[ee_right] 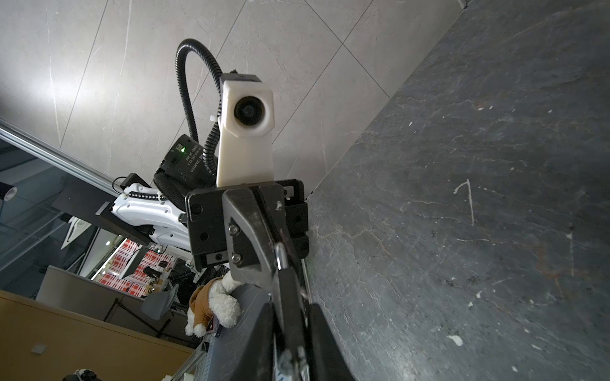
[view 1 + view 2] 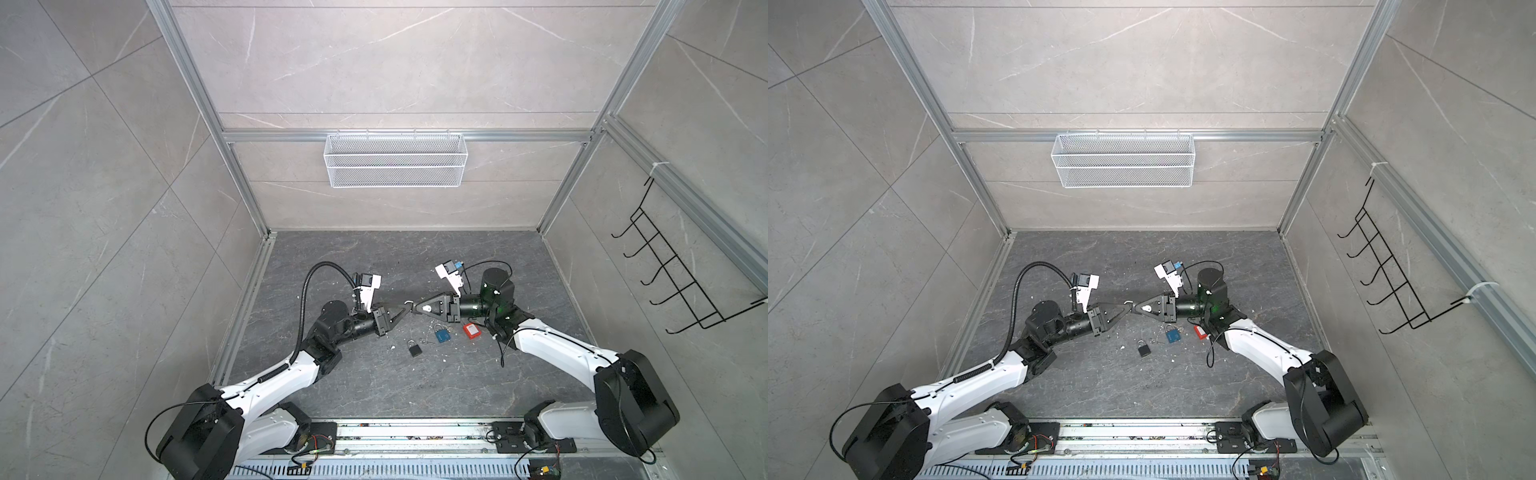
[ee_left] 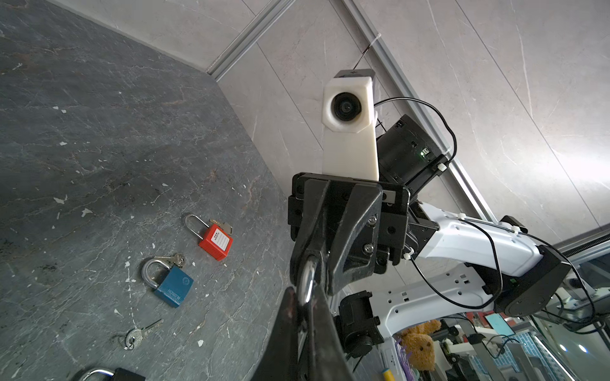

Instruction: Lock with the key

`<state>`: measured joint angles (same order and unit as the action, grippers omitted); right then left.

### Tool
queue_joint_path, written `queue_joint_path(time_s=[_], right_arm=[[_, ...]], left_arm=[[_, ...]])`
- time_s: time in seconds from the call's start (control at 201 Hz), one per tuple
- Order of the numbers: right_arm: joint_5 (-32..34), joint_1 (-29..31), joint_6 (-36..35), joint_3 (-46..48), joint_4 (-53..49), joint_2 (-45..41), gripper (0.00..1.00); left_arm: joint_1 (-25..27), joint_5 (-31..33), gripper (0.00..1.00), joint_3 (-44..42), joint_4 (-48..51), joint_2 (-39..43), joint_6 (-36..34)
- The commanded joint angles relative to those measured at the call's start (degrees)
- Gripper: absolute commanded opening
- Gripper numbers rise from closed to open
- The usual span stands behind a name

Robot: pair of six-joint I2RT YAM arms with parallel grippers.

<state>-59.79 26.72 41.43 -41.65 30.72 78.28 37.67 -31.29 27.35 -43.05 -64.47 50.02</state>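
**Tip-to-tip hand-over in mid-air, seen from above and from both wrists.**

(a) My left gripper (image 2: 404,307): fingers (image 3: 286,330) pressed together, pinching a bright metal loop (image 3: 307,280) at their very tips.

(b) My right gripper (image 2: 418,308): fingers (image 3: 335,257) stand close on either side of the loop's far end. I cannot tell whether they bite it or only flank it. I also cannot tell whether the loop is a shackle or a key ring, because the fingers hide what it joins.

(c) On the floor (image 2: 374,374) below the fingertips:
- a black padlock (image 2: 414,350) lies beneath the meeting tips;
- a blue padlock (image 2: 442,335), keys at its shackle, lies under the right fingers;
- a red padlock (image 2: 471,330) lies beside the right gripper's base;
- loose keys (image 3: 135,336) lie between the black and the blue.

**Judged step:** passing the piece from one gripper to the other.

**To do it well:**
- I would keep one pinch firm until the other is sure.
- I would hold both wrists in line so the loop is not levered.
- I would part the grippers slowly, straight along the fingers.
- Round metal held at the tips will likely swivel, so I would check its lie in a wrist view before going down to a lock.
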Motion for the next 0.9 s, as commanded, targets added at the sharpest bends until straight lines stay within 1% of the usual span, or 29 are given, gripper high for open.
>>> queue_joint_path(time_s=[0.0,0.368,0.577,0.891], right_arm=[[6.23,-1.14,2.33,1.18,1.68,-0.12,0.24],[4.68,-1.16,6.64,3.37,8.56,0.48,0.25],[2.49,-0.84,10.98,4.45,16.5,2.63,0.27],[0.74,0.48,13.4,4.86,20.84,4.47,0.28]], left_arm=[[-0.9,-2.39,0.0,-1.27,-6.91,2.33,0.31],[-1.46,-2.03,0.0,-1.85,-10.65,0.51,2.46],[-1.46,-2.18,0.0,-1.51,-12.02,-0.69,3.09],[-1.55,-1.91,0.0,-1.34,-14.23,-2.15,4.21]])
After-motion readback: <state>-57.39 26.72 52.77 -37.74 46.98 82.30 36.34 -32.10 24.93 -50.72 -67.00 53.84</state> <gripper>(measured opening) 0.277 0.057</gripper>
